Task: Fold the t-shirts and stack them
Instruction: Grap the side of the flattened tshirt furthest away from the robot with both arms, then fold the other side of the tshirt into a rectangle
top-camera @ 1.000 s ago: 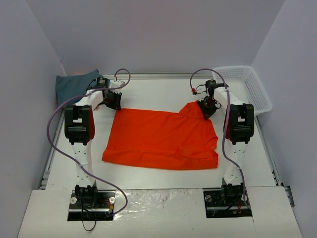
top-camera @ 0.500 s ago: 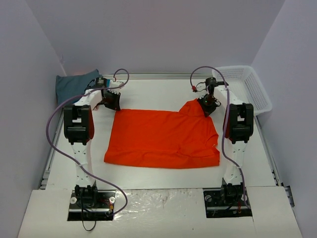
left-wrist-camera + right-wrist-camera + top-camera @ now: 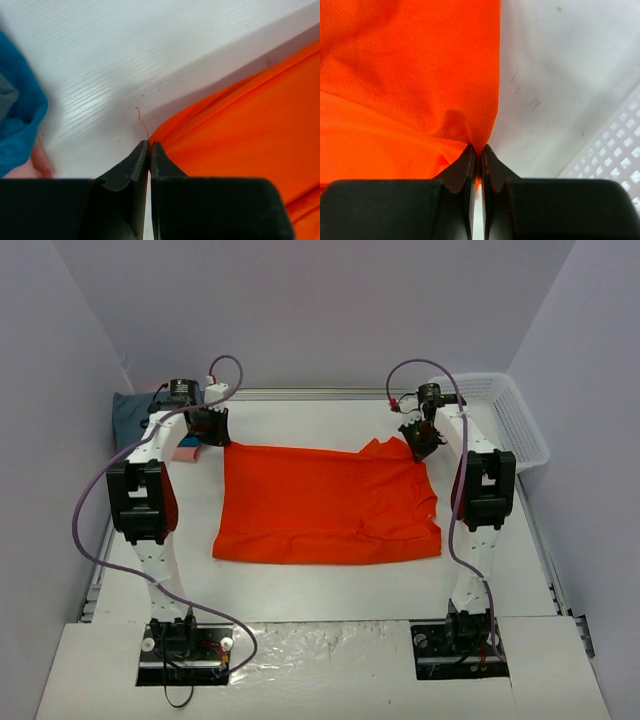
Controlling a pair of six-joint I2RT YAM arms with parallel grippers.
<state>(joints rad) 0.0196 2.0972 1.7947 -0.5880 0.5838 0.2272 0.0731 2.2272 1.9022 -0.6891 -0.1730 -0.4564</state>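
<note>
Orange t-shirt (image 3: 325,505) is spread across the middle of your table (image 3: 300,580), its far edge lifted. Your left gripper (image 3: 149,145) has its jaws pinched tight on the shirt's far-left corner. Your right gripper (image 3: 479,148) is clamped the same way on the far-right corner, near the white mesh basket (image 3: 500,415). At the far left you have 3 folded pieces close together: a grey-teal shirt (image 3: 130,412), a blue shirt (image 3: 20,115) and a pink shirt (image 3: 187,452), just beside the left gripper.

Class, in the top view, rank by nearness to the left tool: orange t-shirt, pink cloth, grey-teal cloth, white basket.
1. Bright orange cloth t-shirt, held by the left tool.
2. Pale pink folded cloth, just beside.
3. Dark grey-teal folded cloth, far-left corner.
4. White plastic mesh basket, far right.
</note>
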